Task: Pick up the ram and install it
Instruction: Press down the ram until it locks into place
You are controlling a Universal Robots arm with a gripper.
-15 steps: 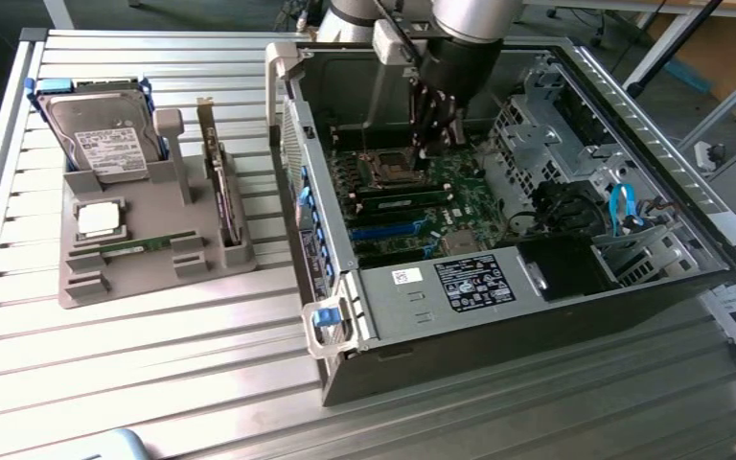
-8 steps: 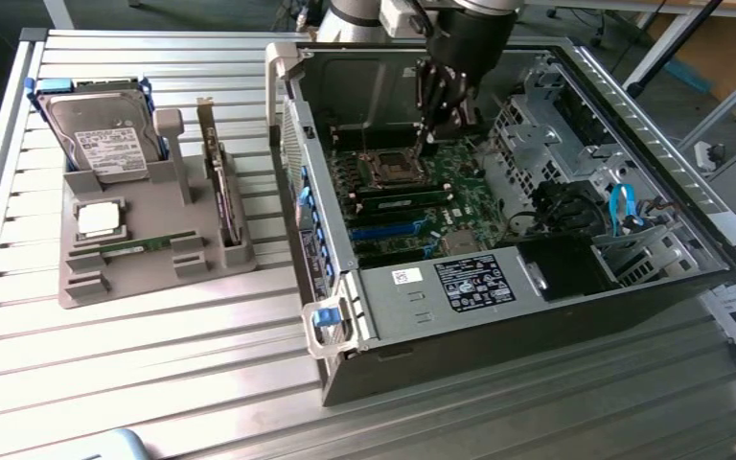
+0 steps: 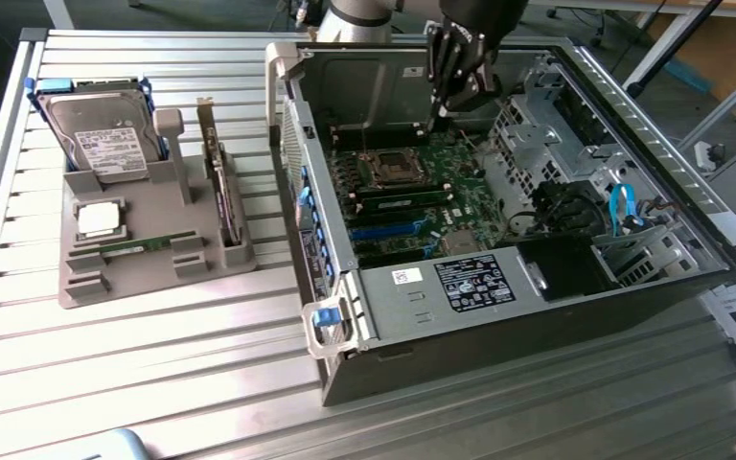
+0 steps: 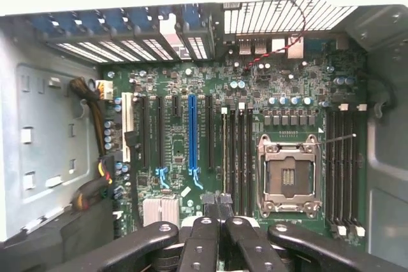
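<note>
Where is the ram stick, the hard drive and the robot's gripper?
ram (image 3: 129, 247): exterior view, middle of the thin green stick lying in the grey holder.
hard drive (image 3: 103, 134): exterior view, on its white label.
gripper (image 3: 451, 103): exterior view, its tip above the motherboard inside the computer case.

Legible text: none.

- Hard drive (image 3: 103, 134), in the grey holder (image 3: 150, 273) on the desk: white label with dark print, unreadable.
- Computer case (image 3: 496, 316): black sticker (image 3: 471, 283) with white print on the inner frame, and a small white sticker (image 3: 404, 277) beside it, both unreadable.
- Motherboard (image 4: 255, 93): markings too small to read.
</note>
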